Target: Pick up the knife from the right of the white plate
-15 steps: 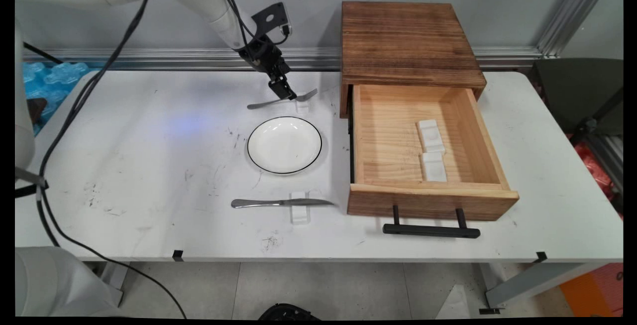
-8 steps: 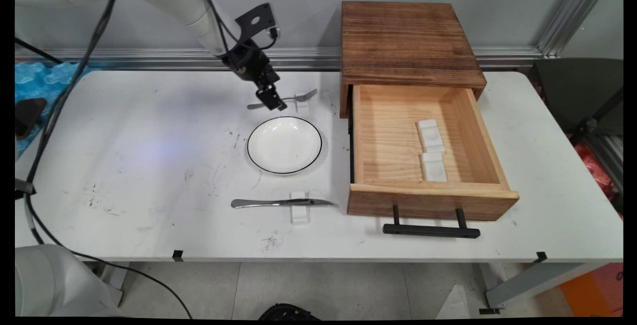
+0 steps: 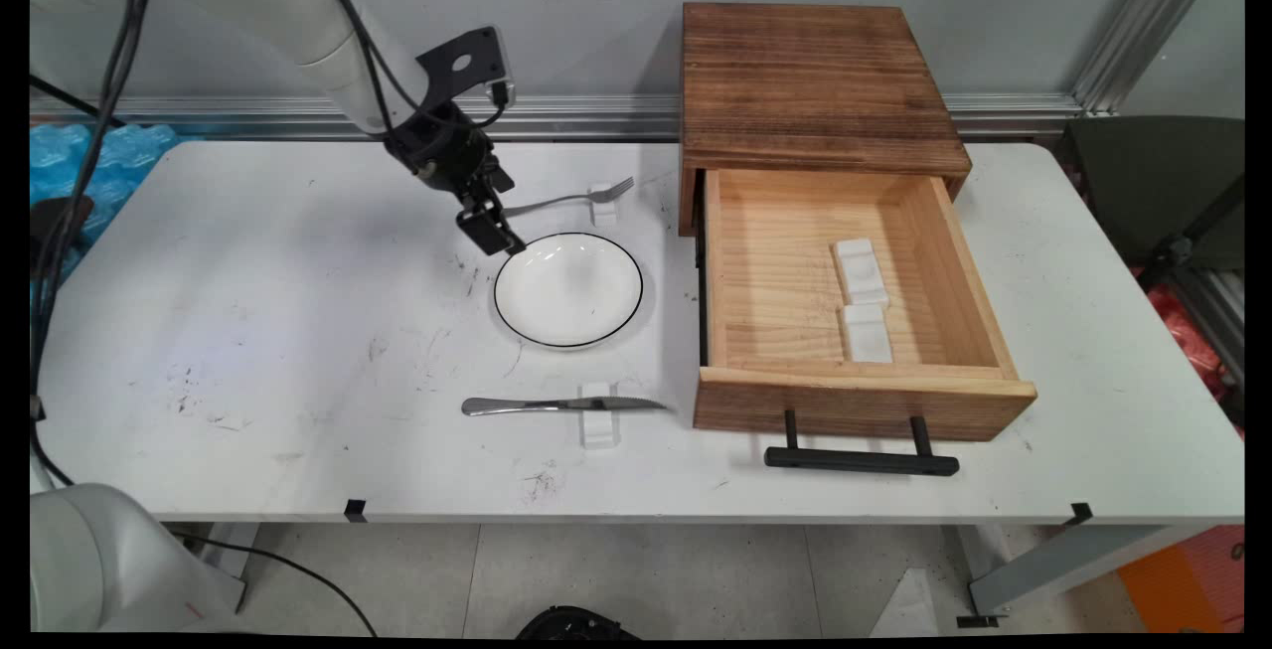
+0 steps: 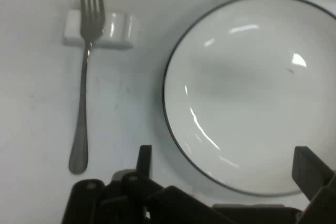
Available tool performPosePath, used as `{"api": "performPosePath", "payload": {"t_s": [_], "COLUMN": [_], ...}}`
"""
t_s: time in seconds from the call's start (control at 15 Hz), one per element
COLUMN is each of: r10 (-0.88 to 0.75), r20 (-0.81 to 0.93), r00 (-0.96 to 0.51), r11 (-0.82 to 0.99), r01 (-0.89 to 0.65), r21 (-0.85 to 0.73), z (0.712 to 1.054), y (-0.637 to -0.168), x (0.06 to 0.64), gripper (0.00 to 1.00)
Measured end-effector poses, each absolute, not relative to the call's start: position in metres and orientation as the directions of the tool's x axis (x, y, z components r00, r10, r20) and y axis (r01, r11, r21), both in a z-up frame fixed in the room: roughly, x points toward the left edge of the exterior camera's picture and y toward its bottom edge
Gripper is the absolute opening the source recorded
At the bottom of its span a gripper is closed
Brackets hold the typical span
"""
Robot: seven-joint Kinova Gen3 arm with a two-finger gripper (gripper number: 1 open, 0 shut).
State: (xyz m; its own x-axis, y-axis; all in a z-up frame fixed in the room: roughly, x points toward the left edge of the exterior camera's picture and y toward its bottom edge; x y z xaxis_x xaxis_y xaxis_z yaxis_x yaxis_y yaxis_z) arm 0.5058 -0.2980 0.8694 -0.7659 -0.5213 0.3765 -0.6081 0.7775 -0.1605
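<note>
Main view: the end effector (image 3: 489, 228) hangs above the bench (image 3: 248, 331) at the upper-left rim of the white black-rimmed plate (image 3: 568, 289), with the fork (image 3: 571, 198) on its white rest (image 3: 602, 202) just behind, and the knife (image 3: 556, 405) and open wooden drawer (image 3: 855, 301) farther off. Hand view: the fingers (image 4: 311, 167) stand wide apart and hold nothing, spanning the near rim of the plate (image 4: 252, 93); the fork (image 4: 84, 77) lies beside it, tines on the rest (image 4: 118, 29).

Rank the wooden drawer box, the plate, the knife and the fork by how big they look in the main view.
1. wooden drawer box, by far the largest.
2. plate.
3. knife and fork: the knife looks longer, but the fork lies farther away with its handle partly behind the gripper, so I won't rank them.
</note>
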Motion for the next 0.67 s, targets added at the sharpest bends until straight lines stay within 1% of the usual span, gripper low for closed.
{"api": "performPosePath", "payload": {"t_s": [0.4,0.67], "r10": [-0.504,-0.496], "r20": [0.327,0.312], "r00": [-0.799,-0.810], "r11": [0.802,0.819], "r01": [-0.574,-0.556], "r21": [-0.165,-0.142], "z": [0.879,0.882], "y": [-0.273,-0.262], "x": [0.504,0.492], "gripper": [1.00,1.00]}}
